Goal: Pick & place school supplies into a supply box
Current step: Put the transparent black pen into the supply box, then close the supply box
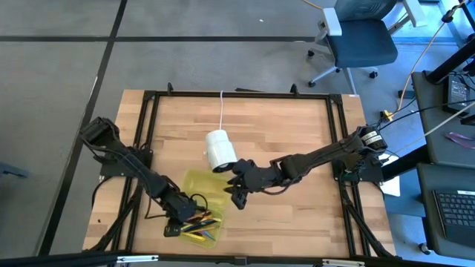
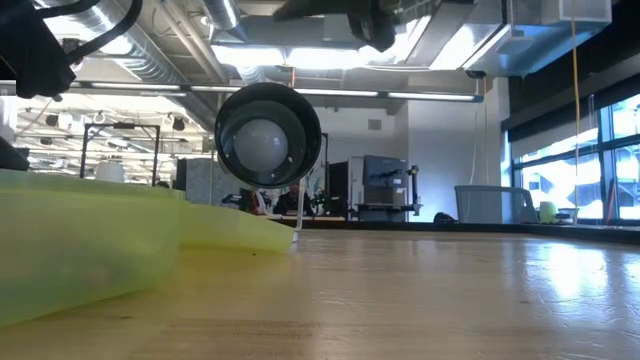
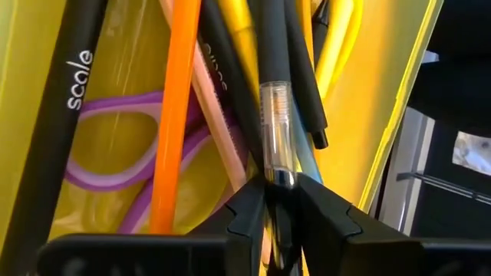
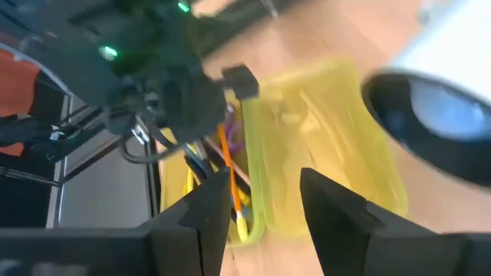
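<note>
The left tool pinches a black pen inside the yellow box among the other pens, and letting go crookedly could leave it propped up, while the right tool hovers half-open beside.

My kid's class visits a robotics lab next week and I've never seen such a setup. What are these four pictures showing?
Two dark robot arms work at a wooden table. One picture looks down from above, one looks level across the tabletop, and two come from cameras on the arms' wrists. On the table lies a translucent yellow-green supply box, already holding pens, pencils and purple-handled scissors. Beside it hangs a white cylinder on a cord, not part of the job. The left gripper is down in the box, its fingers around a black pen with a clear section. The right gripper hovers open at the box's edge, holding nothing.
</note>
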